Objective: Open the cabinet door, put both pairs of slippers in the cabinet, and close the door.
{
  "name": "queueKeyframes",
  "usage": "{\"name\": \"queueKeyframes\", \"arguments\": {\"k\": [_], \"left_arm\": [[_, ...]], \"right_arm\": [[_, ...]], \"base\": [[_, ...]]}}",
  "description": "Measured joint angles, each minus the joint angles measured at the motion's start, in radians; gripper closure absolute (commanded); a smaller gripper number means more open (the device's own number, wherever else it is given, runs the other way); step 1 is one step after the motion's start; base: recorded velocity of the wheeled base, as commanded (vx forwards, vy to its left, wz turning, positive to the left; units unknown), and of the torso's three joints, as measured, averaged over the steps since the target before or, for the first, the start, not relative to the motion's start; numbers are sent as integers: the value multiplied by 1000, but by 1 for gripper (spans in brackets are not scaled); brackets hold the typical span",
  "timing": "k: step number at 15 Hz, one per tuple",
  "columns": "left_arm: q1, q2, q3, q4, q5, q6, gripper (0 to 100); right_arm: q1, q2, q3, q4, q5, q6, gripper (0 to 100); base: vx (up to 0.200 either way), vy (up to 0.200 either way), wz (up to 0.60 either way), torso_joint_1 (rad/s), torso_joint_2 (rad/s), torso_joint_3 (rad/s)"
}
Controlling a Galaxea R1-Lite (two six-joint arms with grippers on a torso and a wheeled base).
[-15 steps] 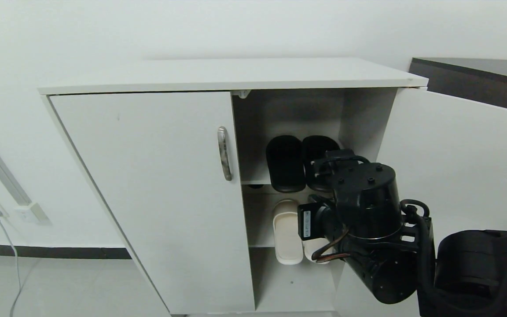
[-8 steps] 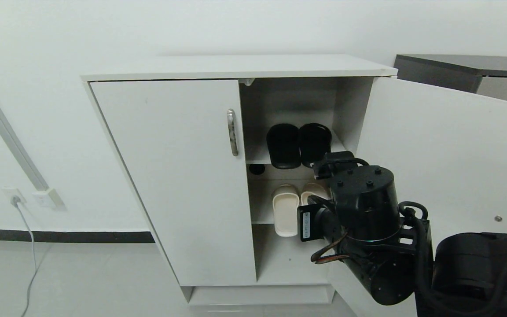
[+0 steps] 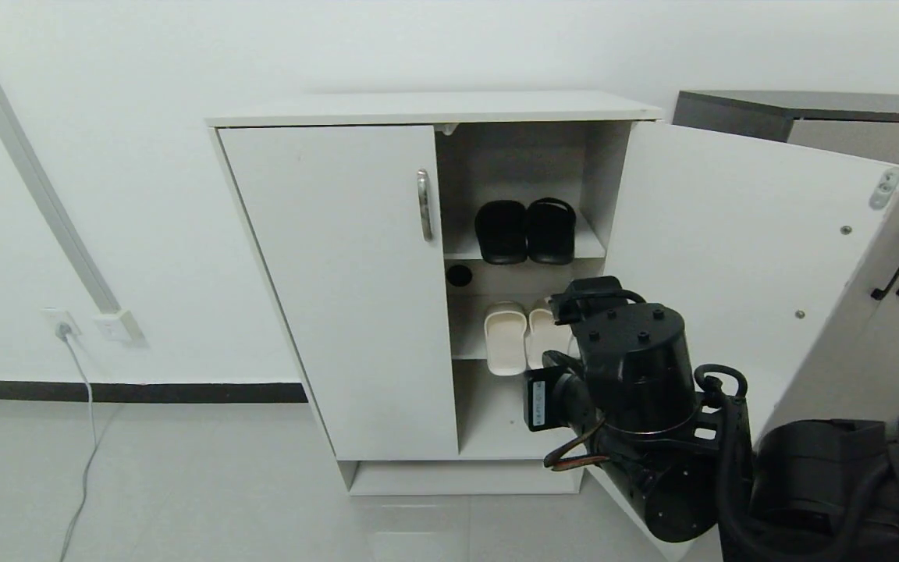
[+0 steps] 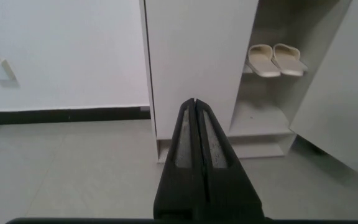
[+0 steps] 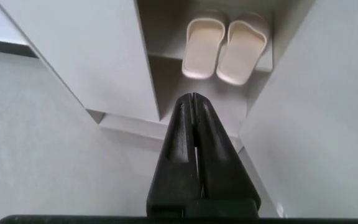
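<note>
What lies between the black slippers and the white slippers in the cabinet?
In the head view, the shelf board under the black slippers, then open space above the white slippers.

One white wooden cabinet at frame centre, with two flat doors and one silver bar handle. Two black moulded slippers; two cream moulded slippers below them. Two black handles at right edge.
</note>
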Motion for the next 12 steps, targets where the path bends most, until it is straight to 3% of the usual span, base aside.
{"name": "queueKeyframes", "arguments": {"k": [12], "left_arm": [[0, 0, 0, 2, 0, -1, 100]], "right_arm": [[-46, 31, 25, -41, 30, -19, 100]], "base": [[0, 0, 0, 0, 0, 0]]}}
